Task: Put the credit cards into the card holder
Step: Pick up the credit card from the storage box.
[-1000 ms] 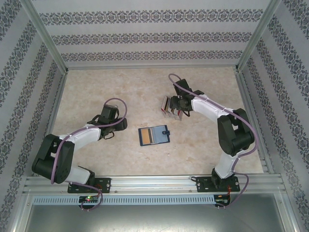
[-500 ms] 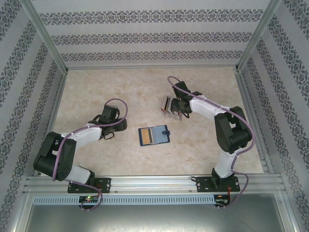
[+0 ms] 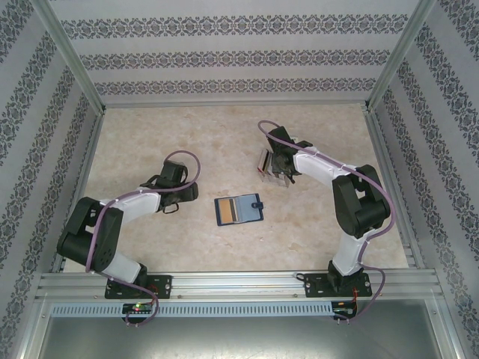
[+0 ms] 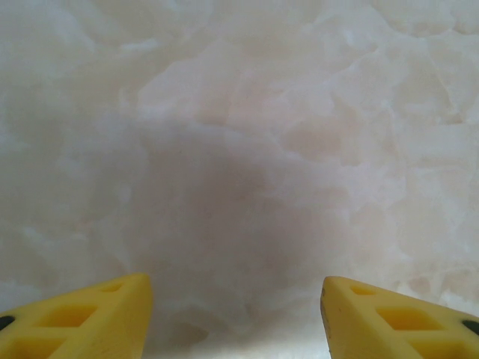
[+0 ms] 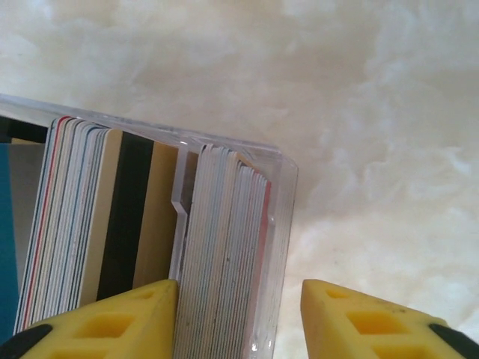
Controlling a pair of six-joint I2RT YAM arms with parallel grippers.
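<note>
Clear plastic rack [image 5: 284, 224]: its end credit cards [image 5: 224, 247] are straddled by the right gripper [image 5: 238, 293], jaws spread, guessing so one gets pinched.

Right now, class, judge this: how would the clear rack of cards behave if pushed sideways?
The clear rack looks thin-walled and light, so it would probably slide on the smooth table. The cards stand on edge, packed tight, so they likely stay put.
</note>
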